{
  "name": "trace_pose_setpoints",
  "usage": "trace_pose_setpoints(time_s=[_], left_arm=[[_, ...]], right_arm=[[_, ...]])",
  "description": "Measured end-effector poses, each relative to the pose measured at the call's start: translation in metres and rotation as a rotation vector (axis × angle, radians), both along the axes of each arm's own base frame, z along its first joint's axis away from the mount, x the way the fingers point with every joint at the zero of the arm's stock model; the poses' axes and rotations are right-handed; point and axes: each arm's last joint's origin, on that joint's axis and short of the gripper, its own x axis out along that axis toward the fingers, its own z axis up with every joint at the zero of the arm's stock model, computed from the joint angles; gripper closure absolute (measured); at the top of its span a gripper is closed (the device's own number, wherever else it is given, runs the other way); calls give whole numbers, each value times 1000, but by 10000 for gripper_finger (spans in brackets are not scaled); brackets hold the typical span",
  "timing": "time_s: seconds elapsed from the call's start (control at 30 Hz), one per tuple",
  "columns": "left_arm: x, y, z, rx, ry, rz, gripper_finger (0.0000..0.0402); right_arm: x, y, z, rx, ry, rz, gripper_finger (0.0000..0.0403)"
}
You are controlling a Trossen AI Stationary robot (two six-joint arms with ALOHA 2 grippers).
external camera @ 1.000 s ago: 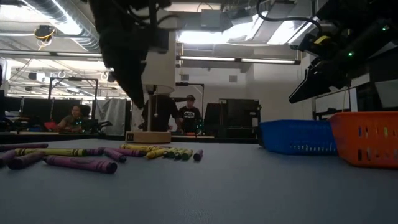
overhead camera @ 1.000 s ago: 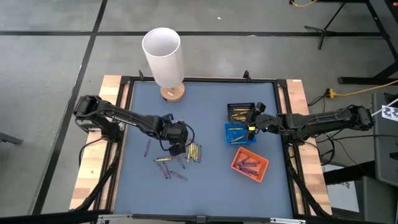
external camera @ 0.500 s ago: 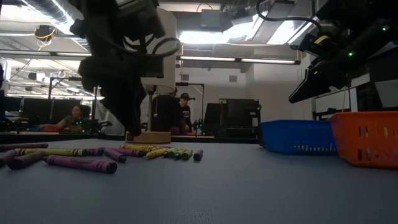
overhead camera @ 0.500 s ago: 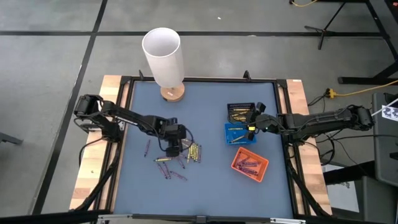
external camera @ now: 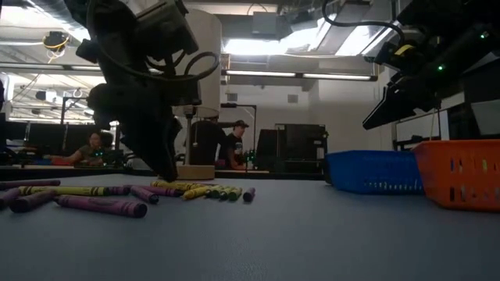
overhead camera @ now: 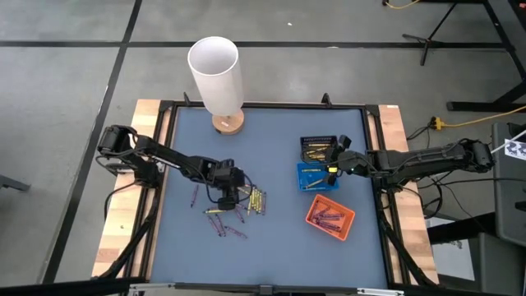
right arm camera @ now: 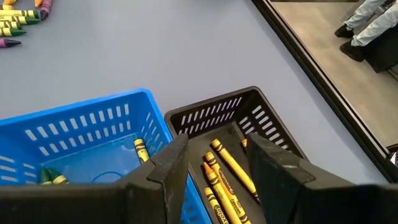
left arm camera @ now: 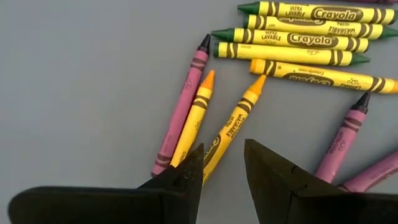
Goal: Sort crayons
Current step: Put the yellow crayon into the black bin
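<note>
A: A workshop room with ceiling lights lies behind the blue-grey worktop (overhead camera: 271, 148); people sit at desks far back. At the far edge stands a white cylinder (overhead camera: 216, 74) on a wooden base.

B: And on the left side?

A: The left claw (overhead camera: 229, 196) is down low over the loose crayons (overhead camera: 238, 210), its fingers slightly parted and empty. In its wrist view a yellow-orange crayon (left arm camera: 234, 125) points into the gap between the fingers, with another orange-tipped yellow one (left arm camera: 193, 123) and a purple crayon (left arm camera: 183, 111) just beside it.

B: So nothing is gripped yet?

A: Nothing. A row of green-tipped yellow crayons (left arm camera: 298, 31) lies near, and more purple ones are scattered towards the front.

B: Further right?

A: The black tray (overhead camera: 316, 148) holds yellow crayons, the blue tray (overhead camera: 316, 176) a few with green tips, the orange tray (overhead camera: 330, 215) several purple ones. The right claw (overhead camera: 335, 161) hangs open and empty above the black and blue trays.

B: How far along, then?

A: Roughly half, I'd judge. Each tray has some stock, but a good dozen crayons are left on the worktop, mixed in colour.
</note>
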Motion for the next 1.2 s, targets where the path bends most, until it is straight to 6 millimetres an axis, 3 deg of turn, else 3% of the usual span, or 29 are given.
trace_pose_setpoints(time_s=[1.2], left_arm=[[-2,9,-3,-12,14,-14,301]], right_arm=[[0,0,0,0,0,0,241]])
